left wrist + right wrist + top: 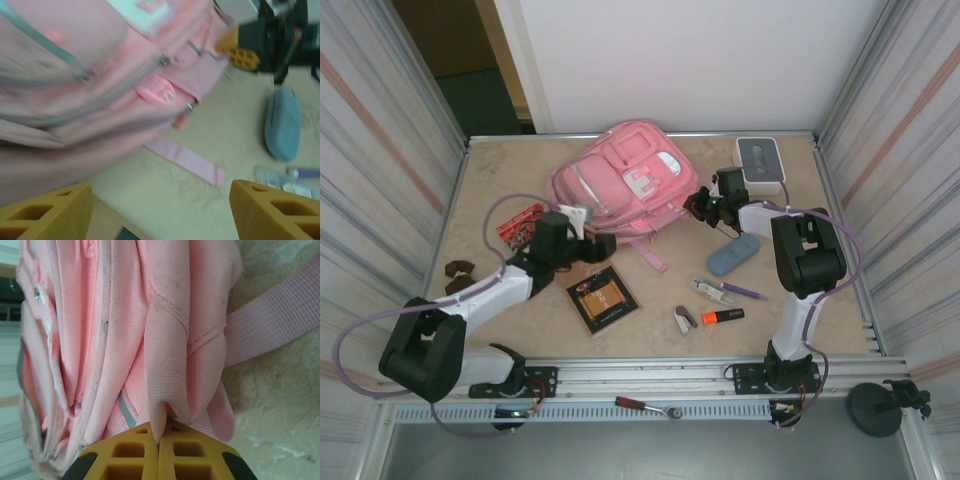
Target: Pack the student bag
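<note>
now | right gripper [159, 432] pinching student bag [620, 180] fabric | left gripper [160, 202] spread, just beside bag

Counted: eleven kinds of thing, one of each, plus two claws.

One pink student bag [620, 180], one white box with a grey top [758, 160], one blue-grey pouch [733, 254], one purple pen [744, 292], one blister pack [708, 288], one orange highlighter [723, 316], one small grey-and-white item [684, 320], one dark square book [603, 299], one red printed packet [518, 224], one brown piece [458, 270], one red-handled tool [642, 404]; left claw [603, 245] and right claw [697, 204].
</note>
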Controlling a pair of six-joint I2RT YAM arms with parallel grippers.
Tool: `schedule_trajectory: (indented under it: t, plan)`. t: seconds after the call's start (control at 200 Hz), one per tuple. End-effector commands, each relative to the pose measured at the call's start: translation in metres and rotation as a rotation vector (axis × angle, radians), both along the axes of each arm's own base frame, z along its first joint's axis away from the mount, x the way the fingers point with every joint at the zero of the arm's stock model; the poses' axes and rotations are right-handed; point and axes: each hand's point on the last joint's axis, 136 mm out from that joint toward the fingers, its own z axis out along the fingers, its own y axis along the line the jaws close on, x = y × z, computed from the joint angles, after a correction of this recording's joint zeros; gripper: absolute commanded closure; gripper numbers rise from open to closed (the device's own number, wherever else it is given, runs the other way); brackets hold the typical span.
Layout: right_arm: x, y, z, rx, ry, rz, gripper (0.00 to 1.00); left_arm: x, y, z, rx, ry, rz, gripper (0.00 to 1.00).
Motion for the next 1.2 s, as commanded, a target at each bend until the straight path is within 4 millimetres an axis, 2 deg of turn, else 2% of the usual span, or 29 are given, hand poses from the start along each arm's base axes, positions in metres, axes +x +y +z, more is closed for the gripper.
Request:
schedule_trajectory:
  t: [0.0, 0.17, 0.306, 0.731, 0.877, 1.192]
  plan:
    - [-0.002, 0.023, 0.068, 0.179, -0.130, 0.003, 0.99, -0.001, -0.014, 0.003, 0.092, -0.164, -0.033, 0.27]
    - [-0.015, 0.033, 0.106, 0.227, -0.192, -0.018, 1.00, -0.007, -0.033, -0.010, 0.236, -0.263, -0.082, 0.28]
    - [-0.021, 0.040, 0.120, 0.228, -0.218, -0.015, 1.00, -0.001, -0.036, -0.014, 0.267, -0.298, -0.065, 0.32]
    - [-0.031, 0.051, 0.125, 0.239, -0.225, 0.005, 1.00, 0.031, -0.059, -0.026, 0.306, -0.318, -0.028, 0.57]
    - [-0.032, 0.052, 0.123, 0.238, -0.221, 0.008, 1.00, 0.042, -0.059, -0.028, 0.329, -0.328, 0.014, 0.67]
    - [-0.036, 0.052, 0.121, 0.234, -0.217, 0.013, 1.00, 0.054, -0.066, -0.032, 0.326, -0.333, 0.037, 0.72]
